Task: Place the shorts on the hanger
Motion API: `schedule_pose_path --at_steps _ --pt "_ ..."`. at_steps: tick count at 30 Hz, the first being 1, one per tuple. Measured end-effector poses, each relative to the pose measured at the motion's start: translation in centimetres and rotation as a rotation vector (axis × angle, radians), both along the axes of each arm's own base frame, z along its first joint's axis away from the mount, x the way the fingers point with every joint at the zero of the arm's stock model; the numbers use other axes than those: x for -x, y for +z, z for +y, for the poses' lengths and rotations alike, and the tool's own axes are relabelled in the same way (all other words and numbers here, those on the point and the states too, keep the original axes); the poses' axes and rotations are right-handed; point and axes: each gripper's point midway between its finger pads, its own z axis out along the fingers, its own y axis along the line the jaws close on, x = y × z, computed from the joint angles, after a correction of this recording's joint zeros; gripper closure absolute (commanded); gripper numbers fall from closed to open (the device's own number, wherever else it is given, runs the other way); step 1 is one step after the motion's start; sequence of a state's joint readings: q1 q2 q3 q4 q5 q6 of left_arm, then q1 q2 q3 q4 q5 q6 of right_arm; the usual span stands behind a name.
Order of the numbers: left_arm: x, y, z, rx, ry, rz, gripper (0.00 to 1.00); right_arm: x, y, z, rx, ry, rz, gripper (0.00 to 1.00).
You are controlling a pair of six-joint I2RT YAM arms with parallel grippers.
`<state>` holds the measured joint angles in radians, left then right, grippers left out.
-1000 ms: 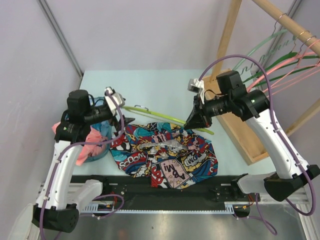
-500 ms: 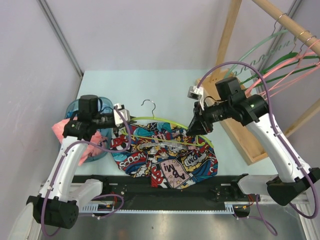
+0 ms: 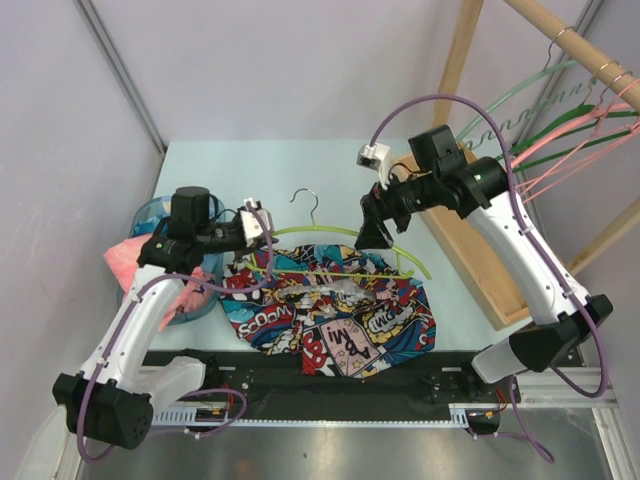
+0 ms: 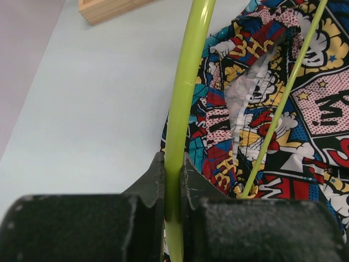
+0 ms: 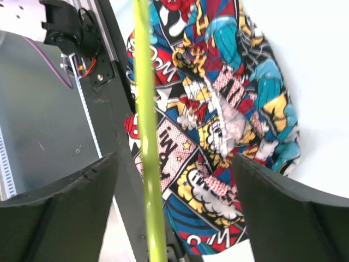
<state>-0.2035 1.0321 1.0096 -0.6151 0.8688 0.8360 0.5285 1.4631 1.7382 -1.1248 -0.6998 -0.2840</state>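
The shorts [image 3: 335,310], in a comic-book print, lie crumpled on the table near its front edge. The lime hanger [image 3: 300,231] stands tilted over their far side, with its silver hook [image 3: 305,200] pointing away from me. My left gripper [image 3: 252,236] is shut on the hanger's left end; in the left wrist view the lime bar [image 4: 185,103] runs straight out from between the pressed fingers [image 4: 155,177], with the shorts [image 4: 283,109] beyond. My right gripper [image 3: 374,229] hovers open over the hanger's right arm. In the right wrist view the bar [image 5: 146,136] passes loose between the wide fingers [image 5: 60,213], above the shorts [image 5: 218,103].
A blue tub [image 3: 148,215] with a pink cloth [image 3: 125,258] sits beside the left arm. A wooden frame [image 3: 470,250] runs along the table's right side, and its rail carries green and pink hangers [image 3: 560,130]. A black rail [image 3: 400,375] lines the near edge.
My left gripper has shut on the hanger's left end. The right gripper has opened, let go of the hanger and moved back. The hanger has swung with its hook pointing away.
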Motion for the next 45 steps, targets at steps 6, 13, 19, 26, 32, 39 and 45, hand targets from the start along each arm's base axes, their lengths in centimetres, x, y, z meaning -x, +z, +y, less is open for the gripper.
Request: schedule_pose_path --at_steps 6,13,19,26,32,39,45 --pt "-0.3 -1.9 -1.4 -0.069 -0.002 0.033 1.00 -1.4 1.1 2.4 -0.001 0.077 -0.042 0.12" --pt "-1.1 -2.4 -1.7 -0.097 0.041 0.037 1.00 -2.0 -1.0 4.5 0.026 0.133 -0.002 0.30" --pt "-1.6 -2.3 -2.0 -0.099 0.058 0.028 1.00 -2.3 -1.9 5.7 0.012 0.159 0.009 0.52" --pt "-1.6 -3.0 -2.2 -0.109 0.067 0.059 1.00 -3.4 -2.6 6.5 0.007 0.159 -0.015 0.87" --pt "-1.2 -3.4 -2.1 -0.120 0.067 0.080 0.81 -3.5 -3.6 6.4 0.021 0.157 -0.012 1.00" --pt "-0.8 -2.7 -2.0 -0.083 0.078 0.098 0.44 -2.8 -4.5 5.1 0.025 0.141 -0.004 1.00" --pt "0.0 -2.2 0.2 -0.030 0.105 0.163 0.39 -1.5 -3.8 0.3 0.038 0.055 -0.066 1.00"
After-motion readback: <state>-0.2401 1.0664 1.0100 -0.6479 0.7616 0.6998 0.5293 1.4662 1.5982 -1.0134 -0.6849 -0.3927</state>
